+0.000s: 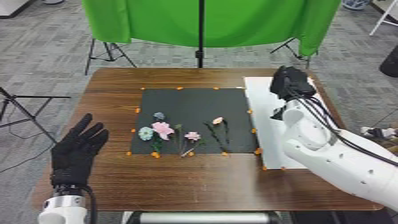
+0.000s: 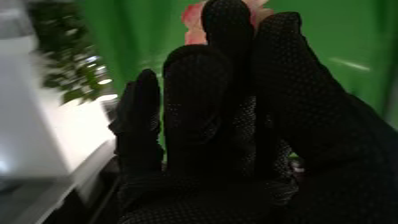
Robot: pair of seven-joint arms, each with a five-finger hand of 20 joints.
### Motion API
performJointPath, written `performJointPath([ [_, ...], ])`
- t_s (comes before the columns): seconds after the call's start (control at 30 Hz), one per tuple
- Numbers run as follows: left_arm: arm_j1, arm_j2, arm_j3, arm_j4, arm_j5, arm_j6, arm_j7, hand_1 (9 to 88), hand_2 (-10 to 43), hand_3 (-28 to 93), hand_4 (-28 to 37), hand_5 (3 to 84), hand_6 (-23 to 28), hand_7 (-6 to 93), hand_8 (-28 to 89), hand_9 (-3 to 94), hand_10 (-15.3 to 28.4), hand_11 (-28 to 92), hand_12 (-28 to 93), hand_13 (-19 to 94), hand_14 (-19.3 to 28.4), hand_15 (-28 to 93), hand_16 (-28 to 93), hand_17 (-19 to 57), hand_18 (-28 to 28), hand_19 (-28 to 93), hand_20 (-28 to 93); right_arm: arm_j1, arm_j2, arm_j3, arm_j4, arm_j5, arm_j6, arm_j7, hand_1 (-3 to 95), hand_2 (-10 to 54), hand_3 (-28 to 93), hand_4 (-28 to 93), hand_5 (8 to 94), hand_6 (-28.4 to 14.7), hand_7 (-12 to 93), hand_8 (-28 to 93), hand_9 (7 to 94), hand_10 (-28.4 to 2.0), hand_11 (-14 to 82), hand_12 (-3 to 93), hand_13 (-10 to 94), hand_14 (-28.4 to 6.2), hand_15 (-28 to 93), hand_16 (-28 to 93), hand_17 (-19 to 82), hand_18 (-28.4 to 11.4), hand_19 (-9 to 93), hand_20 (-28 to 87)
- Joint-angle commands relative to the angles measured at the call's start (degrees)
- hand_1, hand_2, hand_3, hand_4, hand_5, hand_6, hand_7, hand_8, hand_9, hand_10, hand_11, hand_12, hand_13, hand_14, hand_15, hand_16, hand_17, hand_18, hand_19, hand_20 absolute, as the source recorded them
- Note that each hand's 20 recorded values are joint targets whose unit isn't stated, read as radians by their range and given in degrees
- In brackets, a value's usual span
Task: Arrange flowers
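Note:
My left hand (image 1: 73, 156) is open, fingers straight, over the table's left side. My right hand (image 1: 291, 84) is above the far part of the white strip (image 1: 266, 122). In the right wrist view, the thumb and fingers of my right hand (image 2: 200, 115) are pinched together on a pink flower (image 2: 192, 24), whose petals show behind the fingertips; its stem is mostly hidden. On the dark mat (image 1: 191, 102) lie a large pink flower (image 1: 163, 130), a pale blue flower (image 1: 146, 133), a small grey-blue flower (image 1: 159, 115), a small pink flower (image 1: 192, 135) and a peach bud (image 1: 218, 120).
Orange markers (image 1: 258, 150) line the mat on the brown table (image 1: 200, 177). A green cloth (image 1: 240, 27) hangs on a black stand (image 1: 200, 54) beyond the far edge. Green foliage (image 2: 71, 50) stands beside my right hand in the right wrist view.

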Motion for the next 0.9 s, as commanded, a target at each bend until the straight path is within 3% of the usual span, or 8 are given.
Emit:
performJointPath([
  [0.03, 0.3, -1.35, -0.45, 0.06, 1.04, -1.16, -1.69, 23.4, 6.8, 83, -25.5, 39.5, 10.6, 8.8, -8, 36.5, 21.3, 29, 11, 24, 28.1, 62, -12, -8.2, 27.1, 59, 6, -5.3, -0.6, -3.2, -7.9, -1.2, -2.3, -2.4, 55.8, -9.5, 75, -28, 84.4, 3.0, 23, 1, 92.9, -3.7, 12.6, 36.7, 74, -0.6, 63, 34, 30, -17.2, 84, 42],
  [0.13, 0.2, -1.49, -0.58, 0.07, 1.42, -1.36, -2.02, 23.4, 6.8, 83, -25.5, 39.5, 10.5, 8.8, -8, 36.5, 21.3, 29, 11, 24, 28.1, 62, -12, -8.2, 27.1, 58, 6, -6.0, -0.6, -4.6, -8.9, -2.2, -3.4, -3.2, 55.3, -9.5, 76, -28, 84.1, 3.1, 23, 1, 93.3, -4.2, 15.0, 36.5, 74, -1.8, 66, 33, 30, -18.1, 84, 42],
  [0.23, 0.1, -0.73, -0.31, 0.12, 0.81, -0.98, -1.64, 23.4, 6.7, 83, -25.6, 39.5, 10.5, 8.8, -8, 36.5, 21.3, 29, 11, 24, 28.1, 62, -12, -8.2, 27.0, 58, 6, -6.8, -0.6, -4.7, -10.0, -0.6, -4.1, -3.5, 54.8, -9.5, 76, -28, 84.0, 3.2, 23, 1, 93.5, -4.5, 14.9, 36.8, 74, -2.2, 67, 33, 30, -18.6, 84, 42],
  [0.4, 0.3, -1.71, -0.63, 0.37, 0.61, -1.12, -3.25, 23.5, 6.8, 83, -25.6, 39.4, 10.5, 8.8, -8, 36.5, 21.3, 29, 11, 25, 28.1, 62, -12, -8.2, 27.0, 58, 6, -6.5, -0.7, -7.6, -10.2, -3.2, -4.9, -4.5, 54.0, -9.5, 76, -28, 83.1, 3.4, 23, 0, 93.4, -4.8, 17.1, 38.2, 73, -3.4, 70, 31, 28, -19.6, 84, 42],
  [0.5, 0.2, -1.83, -0.68, 0.37, 1.73, -1.71, -3.88, 23.4, 6.9, 83, -25.5, 39.5, 10.5, 8.8, -8, 36.5, 21.4, 29, 11, 24, 28.1, 62, -12, -8.2, 27.0, 58, 6, -7.5, -0.9, -7.0, -10.4, -4.2, -7.1, -3.5, 52.8, -9.5, 76, -28, 81.7, 3.0, 22, 0, 92.5, -4.8, 19.2, 38.7, 72, -4.3, 73, 29, 27, -20.1, 84, 43],
  [0.57, 0.0, -1.88, -0.74, 0.40, 1.61, -1.68, -3.86, 23.3, 6.9, 83, -25.5, 39.5, 10.6, 8.8, -8, 36.5, 21.4, 29, 11, 24, 28.1, 62, -12, -8.2, 27.0, 58, 6, -8.2, -0.3, -6.4, -10.7, -4.3, -7.3, -5.0, 50.8, -9.5, 75, -28, 79.1, 2.6, 20, -1, 90.0, -5.4, 24.3, 37.2, 71, -5.2, 76, 26, 26, -20.5, 84, 44],
  [0.7, 0.4, -1.27, -0.82, 0.21, 1.04, -1.00, -3.27, 23.3, 6.8, 84, -25.4, 39.5, 10.5, 8.8, -8, 36.5, 21.3, 29, 11, 24, 28.2, 62, -12, -8.2, 27.0, 58, 6, -10.8, 0.3, -3.5, -12.7, -3.9, -9.9, -6.8, 37.0, -9.5, 80, -28, 70.6, 2.2, 17, -12, 82.5, -8.9, 46.5, 22.3, 69, -7.2, 81, 26, 24, -21.9, 83, 48],
  [0.9, 0.6, -1.36, -0.56, 0.22, 1.12, -1.18, -2.87, 23.3, 6.9, 84, -25.5, 39.4, 10.5, 8.9, -8, 36.5, 21.3, 29, 11, 24, 28.1, 62, -12, -8.2, 27.0, 58, 6, -12.6, 1.5, -0.4, -15.7, -3.6, -6.3, -6.1, 29.0, -9.5, 78, -28, 65.9, 0.5, 15, -13, 79.4, -10.8, 53.2, 22.1, 67, -9.5, 84, 26, 22, -23.3, 83, 50],
])
